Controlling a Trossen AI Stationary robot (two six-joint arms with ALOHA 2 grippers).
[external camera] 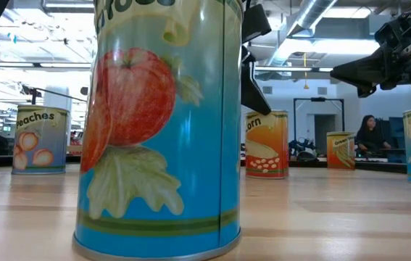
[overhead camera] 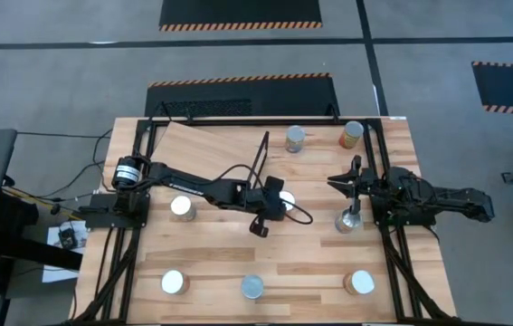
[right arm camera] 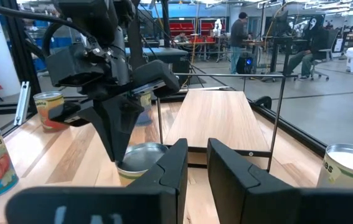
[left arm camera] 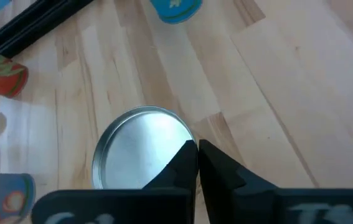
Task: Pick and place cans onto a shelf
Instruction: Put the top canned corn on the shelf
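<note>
The left arm reaches from the worktop's (overhead camera: 238, 272) nine o'clock edge toward the centre. The left gripper (left arm camera: 197, 155) points down with its fingers (left arm camera: 182, 165) pressed together at the silver top of a can (left arm camera: 140, 146) that stands just beside the shelf (right arm camera: 216, 121). They appear to be right at the lid's rim, though whether they touch it I cannot tell.

The right arm comes in from the three o'clock edge. The right gripper (right arm camera: 198, 158) faces the centre with its fingers narrowly apart and nothing between them. A can (overhead camera: 347, 220) stands just beside it.

The shelf is a light wooden board with a thin black frame, lying toward the worktop's eleven o'clock. The other cans stand upright and well apart: two (overhead camera: 295, 139) (overhead camera: 352, 135) toward twelve o'clock, one (overhead camera: 181, 207) toward nine, and three (overhead camera: 174, 282) (overhead camera: 252, 287) (overhead camera: 359, 283) along the six o'clock edge. In the low view, the nearest one (external camera: 163, 123) has a blue label with a red tomato.
</note>
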